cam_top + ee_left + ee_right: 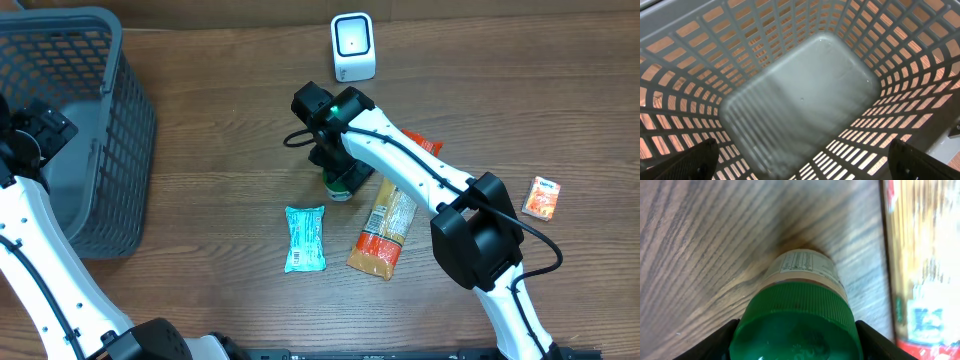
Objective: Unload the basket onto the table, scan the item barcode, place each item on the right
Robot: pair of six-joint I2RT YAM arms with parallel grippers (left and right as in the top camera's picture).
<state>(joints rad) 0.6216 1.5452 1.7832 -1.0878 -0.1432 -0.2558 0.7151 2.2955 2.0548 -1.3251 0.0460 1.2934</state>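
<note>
Right now we have our right gripper [796, 342] clamped on the green cap of the bottle [802, 280], which stands upright on the table [220, 120] just beside the long snack packet [384, 232], well apart from the scanner [353, 46]; our left gripper [802, 162] hangs spread wide over the grey basket [800, 95]

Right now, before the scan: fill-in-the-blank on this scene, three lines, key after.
1. The right tool is closed on a bottle whose cap is ___.
2. The left tool hangs above the basket with its jaws ___.
3. The scanner beyond the bottle is ___ in colour.
Missing words: green; open; white.
</note>
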